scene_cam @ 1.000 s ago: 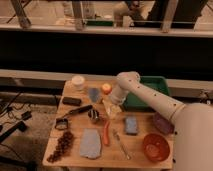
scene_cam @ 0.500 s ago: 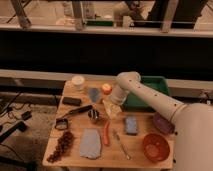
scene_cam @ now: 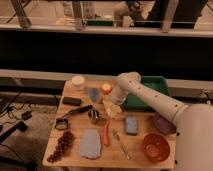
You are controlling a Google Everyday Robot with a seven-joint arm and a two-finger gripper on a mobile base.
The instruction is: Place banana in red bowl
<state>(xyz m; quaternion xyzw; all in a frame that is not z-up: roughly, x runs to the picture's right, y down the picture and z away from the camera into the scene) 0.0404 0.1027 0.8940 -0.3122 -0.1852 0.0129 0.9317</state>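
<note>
Hardly anything has moved since half a second ago: the white arm (scene_cam: 150,100), smooth-shelled and dotted with small dark marks, stays bent over the middle of the wooden bench (scene_cam: 75,128), and every object lies where it did.

At the arm's end, the tool (scene_cam: 113,104) is low over the bench, just left of the green tray (scene_cam: 156,84). It is right at the banana (scene_cam: 116,112), a pale cream, slightly curved shape lying on the wood under it. Whether the tool is spread or closed, or has hold of the banana, I cannot tell.

Well apart from the banana, the red bowl (scene_cam: 155,146) sits at the bench's near right corner, round, shallow and glossy inside. A dark purple bowl (scene_cam: 163,123) lies just behind it.

Between banana and red bowl lies a blue rectangular sponge (scene_cam: 131,125), with a thin metal utensil (scene_cam: 121,144) near it. A slim orange-red stick (scene_cam: 106,134) lies beside a blue-grey cloth (scene_cam: 90,144), and a knobbly dark cluster of grapes (scene_cam: 61,146) is at the near left corner. A small metal cup (scene_cam: 94,116) stands just left of the banana. Farther back are a white round tub (scene_cam: 78,82), a small orange fruit (scene_cam: 106,88) and a flat black block (scene_cam: 71,101). Any writing on these cannot be read.
</note>
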